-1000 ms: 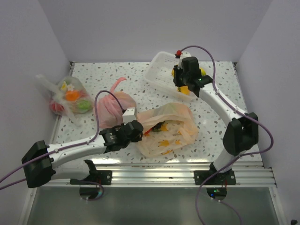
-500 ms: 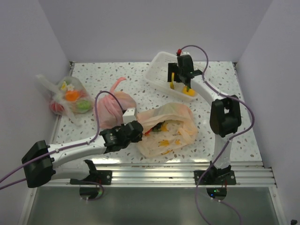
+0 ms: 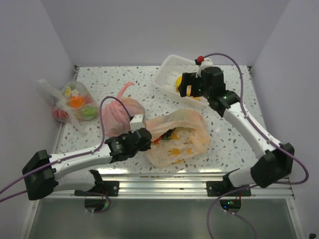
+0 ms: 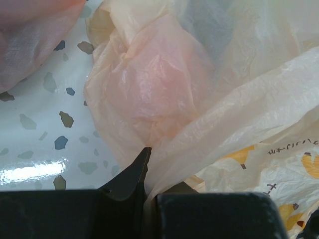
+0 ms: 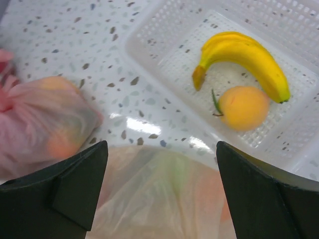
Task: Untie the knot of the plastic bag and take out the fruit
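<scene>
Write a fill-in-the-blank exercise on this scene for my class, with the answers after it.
1. In the white basket, a yellow ____ lies beside the round orange fruit.
2. The left gripper pinches the plastic bag; the right gripper is ____.
3. In the top view, the pink bag lies to the ____ of the plastic bag.
Missing words: banana; open; left.

On table: plastic bag centre front; knotted bag just beside, behind-left; third bag far left; basket behind-right, holding banana, round fruit before it.
</scene>
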Motion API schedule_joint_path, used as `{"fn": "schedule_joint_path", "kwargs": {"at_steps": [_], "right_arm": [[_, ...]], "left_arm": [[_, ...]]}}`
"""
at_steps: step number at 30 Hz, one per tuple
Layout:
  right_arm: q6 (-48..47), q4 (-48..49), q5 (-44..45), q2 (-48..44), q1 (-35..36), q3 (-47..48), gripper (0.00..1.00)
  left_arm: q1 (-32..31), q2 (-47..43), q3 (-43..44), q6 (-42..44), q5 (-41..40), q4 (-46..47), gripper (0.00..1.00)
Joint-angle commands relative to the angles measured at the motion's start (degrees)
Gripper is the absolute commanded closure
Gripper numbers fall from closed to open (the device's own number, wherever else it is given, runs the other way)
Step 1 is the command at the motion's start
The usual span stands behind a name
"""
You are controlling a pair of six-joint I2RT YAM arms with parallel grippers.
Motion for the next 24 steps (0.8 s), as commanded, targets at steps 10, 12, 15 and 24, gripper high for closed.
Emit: {"fn": "schedule_joint_path", "kwargs": {"at_steps": [10, 12, 15, 24], "right_arm": [[12.8, 0.2, -8.2, -31.5, 16.3, -29.9, 0.1], [14.7, 2.5, -8.5, -32.6, 18.0, -34.3, 0.11], [17.9, 8.6, -9.4, -32.1, 20.7, -39.6, 0.11], [17.9, 25.8, -8.6, -17.6, 23.8, -42.7, 0.11]], "left_arm": [[-0.3, -1.5, 5.0, -1.2, -2.8, -2.9, 0.92], [-0.3, -1.3, 5.1, -1.4, -2.6, -3.1, 0.92], [-0.3, -1.1, 5.5, -1.8, -2.7, -3.6, 0.92], [-0.3, -0.8, 7.1, -2.2, -1.7, -4.8, 0.93]]}}
